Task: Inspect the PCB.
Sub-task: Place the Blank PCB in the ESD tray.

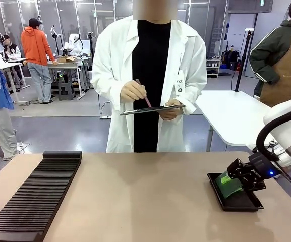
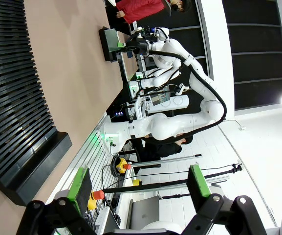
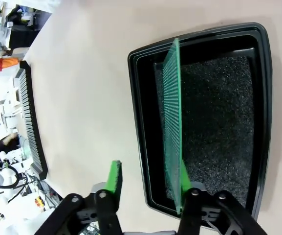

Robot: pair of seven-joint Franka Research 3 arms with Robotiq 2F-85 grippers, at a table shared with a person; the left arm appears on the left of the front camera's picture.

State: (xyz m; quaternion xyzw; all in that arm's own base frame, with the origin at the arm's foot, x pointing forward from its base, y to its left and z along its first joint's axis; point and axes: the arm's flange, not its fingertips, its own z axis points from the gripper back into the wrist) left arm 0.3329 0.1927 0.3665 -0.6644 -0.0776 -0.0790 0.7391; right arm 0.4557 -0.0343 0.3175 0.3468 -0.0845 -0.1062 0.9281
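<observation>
The PCB [image 3: 171, 122] stands tilted on edge inside the shallow black tray [image 3: 219, 117], its lower part resting against one green pad of my right gripper [image 3: 149, 178]. That gripper's fingers are wide apart, so it is open, with the other pad outside the tray over the table. From the front, the right gripper [image 1: 234, 177] is low over the tray [image 1: 241, 202] at the table's right, with the PCB [image 1: 228, 184] showing green beneath it. My left gripper [image 2: 140, 183] is open and holds nothing; far off it sees the tray and PCB [image 2: 112, 39].
A long black slotted rack [image 1: 39, 196] lies along the table's left side. Across the table a person in a white coat holds a clipboard [image 1: 153, 109] and a pen. The table's middle is bare tan surface.
</observation>
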